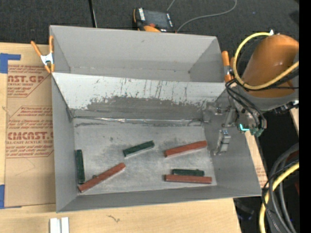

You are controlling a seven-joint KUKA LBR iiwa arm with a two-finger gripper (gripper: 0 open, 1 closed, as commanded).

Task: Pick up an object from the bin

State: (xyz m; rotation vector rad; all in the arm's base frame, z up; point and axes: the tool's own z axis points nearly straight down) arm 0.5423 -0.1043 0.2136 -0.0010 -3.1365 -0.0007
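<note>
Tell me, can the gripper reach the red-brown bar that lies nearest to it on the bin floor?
Probably yes. The gripper hangs just beside the right end of that red-brown bar, nothing lies on the bar, and the short green bar lies apart from it.

The dull grey metal bin (63, 144) was pale grey, its back wall streaked with darker vertical scratches and smudges. Three bars on its floor were dark green: the long dark green bar (78, 165) at nine o'clock, the middle dark green bar (138, 148), and the short dark green bar (188, 172) at four o'clock. Three were reddish brown: the eight o'clock reddish-brown bar (101, 177), the two o'clock reddish-brown bar (185, 149), and the five o'clock reddish-brown bar (188, 179). The silvery-grey pincer (219, 147) at three o'clock had a small teal light (241, 126) beside it, under a glossy orange cover (272, 62) ringed by yellow cables (236, 62).
</note>
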